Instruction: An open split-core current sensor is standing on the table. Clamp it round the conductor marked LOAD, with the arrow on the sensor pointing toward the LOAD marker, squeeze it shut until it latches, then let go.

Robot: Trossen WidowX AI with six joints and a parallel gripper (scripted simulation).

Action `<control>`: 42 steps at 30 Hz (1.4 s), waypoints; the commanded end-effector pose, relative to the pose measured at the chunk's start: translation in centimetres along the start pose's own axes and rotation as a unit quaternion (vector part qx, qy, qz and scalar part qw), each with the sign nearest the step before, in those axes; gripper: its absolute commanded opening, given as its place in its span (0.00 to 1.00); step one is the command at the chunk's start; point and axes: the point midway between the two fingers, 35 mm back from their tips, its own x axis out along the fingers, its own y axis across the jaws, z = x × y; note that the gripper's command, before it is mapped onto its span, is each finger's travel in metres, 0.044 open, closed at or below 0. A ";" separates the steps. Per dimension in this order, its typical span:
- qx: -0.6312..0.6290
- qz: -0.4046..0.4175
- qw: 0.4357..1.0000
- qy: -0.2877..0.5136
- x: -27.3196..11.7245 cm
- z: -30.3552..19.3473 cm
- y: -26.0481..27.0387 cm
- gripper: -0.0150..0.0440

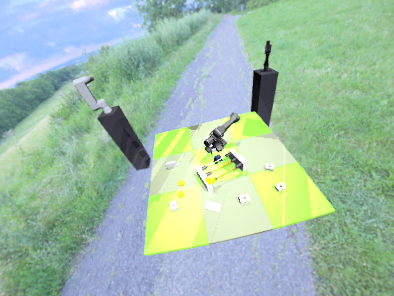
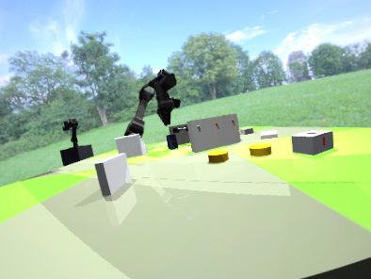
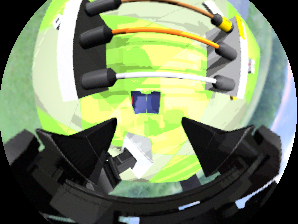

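The dark blue sensor (image 1: 217, 158) (image 2: 172, 141) (image 3: 144, 102) stands on the table beside the rack, next to the white conductor (image 3: 160, 76). A small red mark shows on its left edge in the wrist view; its arrow is not readable. An orange conductor (image 3: 160, 31) and a brown conductor (image 3: 191, 8) run parallel beyond the white one, between two end walls (image 2: 214, 135) (image 3: 67, 55). A yellow tag (image 3: 226, 24) sits at the brown conductor's right end; its text is unreadable. My gripper (image 2: 166, 122) (image 3: 150, 120) is open and empty, pointing down above the sensor.
Two yellow discs (image 2: 217, 156) (image 2: 260, 150) and a grey box with a red mark (image 2: 313, 142) lie outside the rack. White slabs (image 2: 113, 174) (image 2: 131, 145) stand on the other side. More small boxes (image 1: 244, 199) (image 1: 280, 187) and a white plate (image 1: 213, 206) lie farther off.
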 end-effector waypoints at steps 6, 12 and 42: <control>0.000 0.003 1.000 0.002 1.7 -0.1 0.1 1.00; 0.000 0.003 1.000 0.002 2.7 -0.1 0.1 1.00; -0.003 0.001 1.000 0.001 5.4 -0.1 0.2 0.69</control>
